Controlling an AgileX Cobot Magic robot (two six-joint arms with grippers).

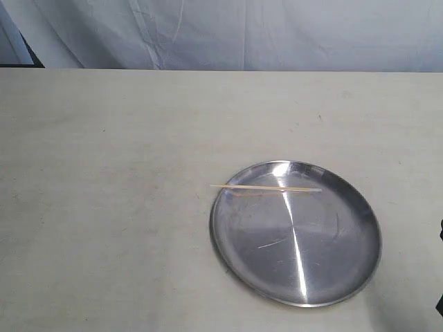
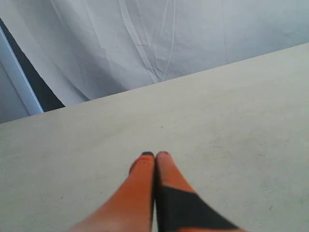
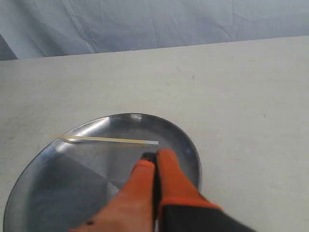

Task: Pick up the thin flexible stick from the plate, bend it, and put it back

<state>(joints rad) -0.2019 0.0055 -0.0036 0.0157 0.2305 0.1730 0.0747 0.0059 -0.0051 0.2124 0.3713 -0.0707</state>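
The round silver plate lies on the table at the lower right of the exterior view. Across its far part rests the thin flexible stick, a straight pale strand with one end poking past the plate's left rim. The right wrist view shows the same stick on the plate, with my right gripper shut and empty above the plate, its tips a short way from the stick's near end. My left gripper is shut over bare table, holding nothing. Neither gripper shows in the exterior view.
A pale cloth-covered table fills the scene, backed by a wrinkled white curtain. A bright glare streak runs across the plate. A dark sliver of the right arm shows at the right edge.
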